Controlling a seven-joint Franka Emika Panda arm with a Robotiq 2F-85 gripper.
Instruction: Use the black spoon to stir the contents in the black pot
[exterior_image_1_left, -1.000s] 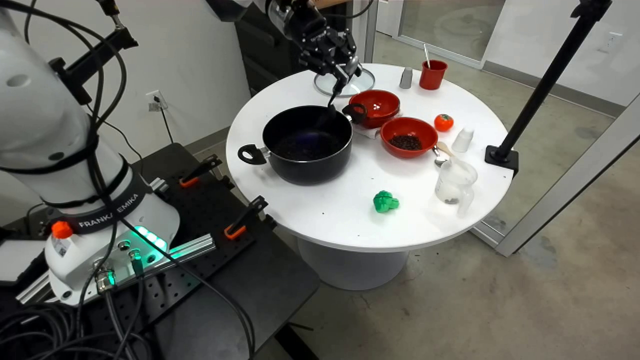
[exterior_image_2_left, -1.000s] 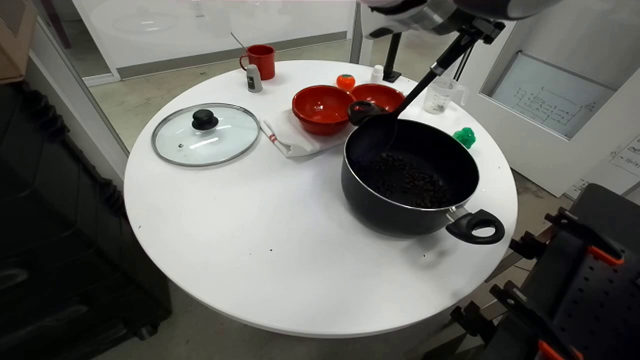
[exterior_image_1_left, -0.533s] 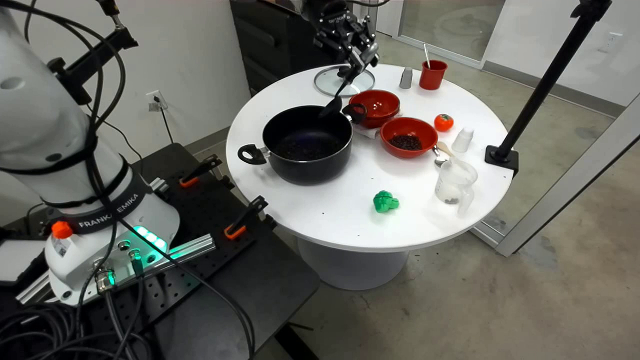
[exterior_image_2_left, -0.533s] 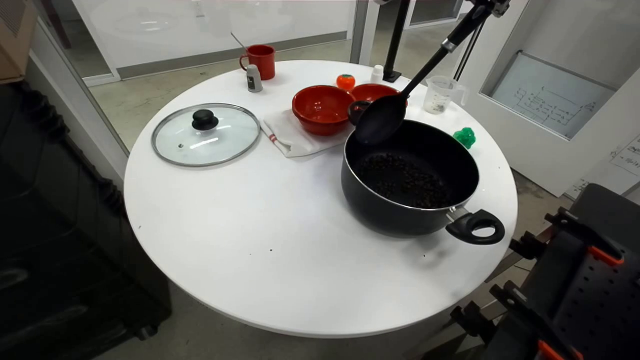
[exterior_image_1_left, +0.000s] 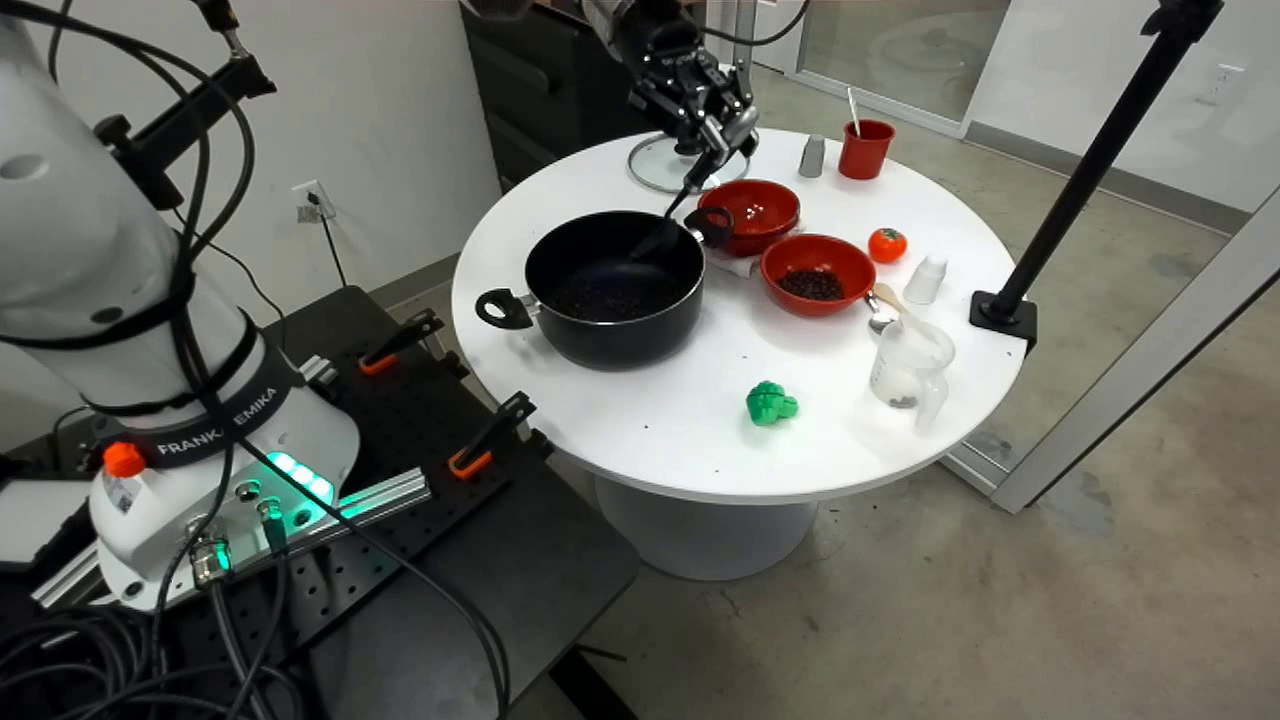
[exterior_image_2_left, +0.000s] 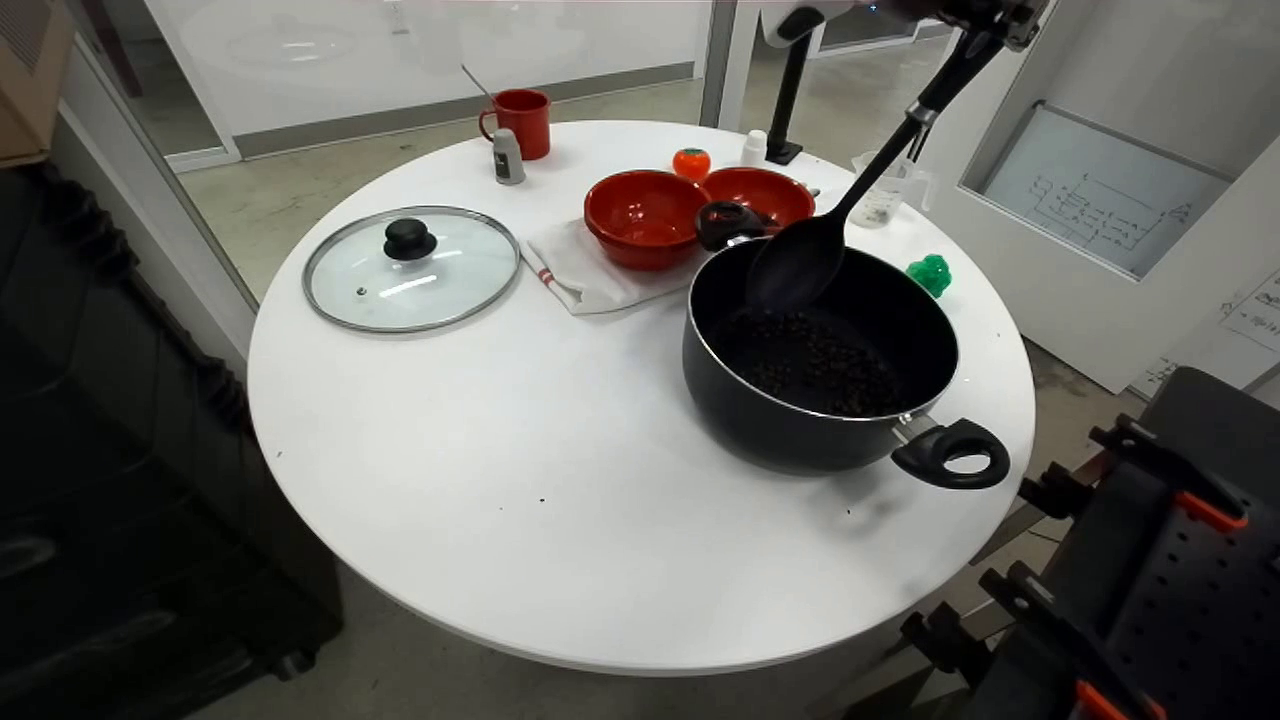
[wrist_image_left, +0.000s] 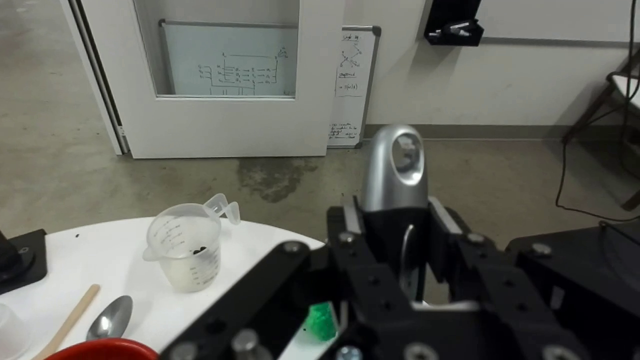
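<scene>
Below your gripper, clamped on the spoon, red bowls sit beside the pot, which, like one bowl, holds dark bits.

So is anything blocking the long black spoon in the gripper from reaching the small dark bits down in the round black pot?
Nothing visible. The gripper holds the long black spoon, tip inside the round black pot; contact with the small dark bits is unclear. The clear glass lid lies aside on the white table.
</scene>
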